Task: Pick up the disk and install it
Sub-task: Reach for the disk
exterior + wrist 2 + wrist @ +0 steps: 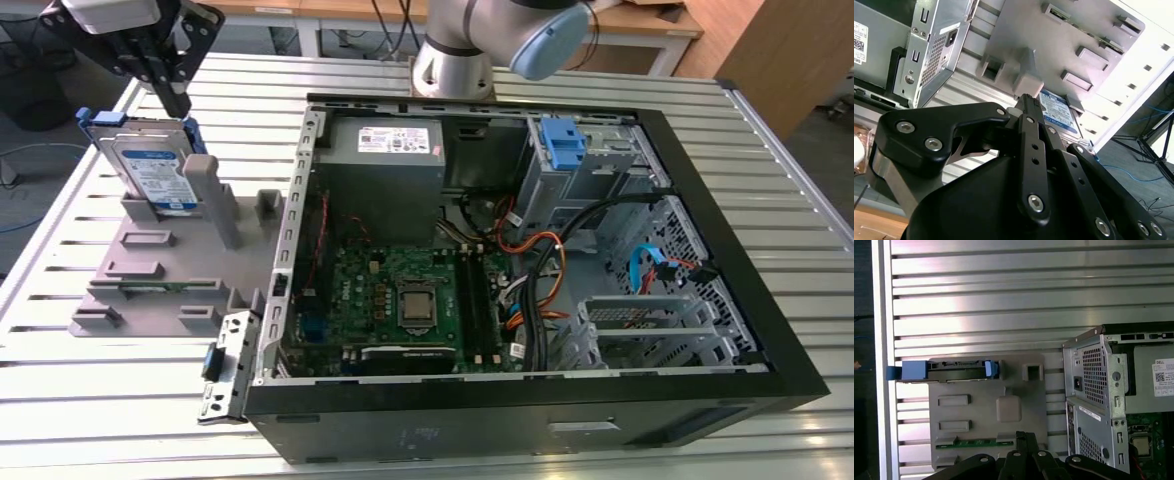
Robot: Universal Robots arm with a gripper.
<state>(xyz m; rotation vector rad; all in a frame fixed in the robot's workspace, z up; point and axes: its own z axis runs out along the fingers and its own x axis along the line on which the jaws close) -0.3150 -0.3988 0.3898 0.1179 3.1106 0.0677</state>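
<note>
1. the gripper point(176, 103) hangs point-down at the exterior view's left. its two black fingers are pressed together with nothing between them, and they look the same in both wrist views point(1026, 97) point(1026, 435).
2. its tips sit just above the top edge of the disk point(150, 170), toward that edge's end on the exterior view's right. i cannot tell whether they touch it.
3. the disk stands upright on edge in a slot of the grey holder plate point(147, 270), label side showing, with its blue caddy framing the top and sides. in the first wrist view the disk point(956, 370) appears edge-on from above, with a blue tab sticking out past the plate point(984, 415).
4. a grey upright post point(203, 190) of the plate stands just beside the disk. in the second wrist view this post point(1028, 80) lies just beyond the fingertips, to the left of the disk's label point(1056, 112).
5. the plate rests on the slatted metal table point(120, 400), beside the open computer case point(534, 395).
6. inside the case are the grey power supply point(387, 160), the green motherboard point(400, 300) and a bare blue bracket point(563, 140) in the drive bay.
</note>
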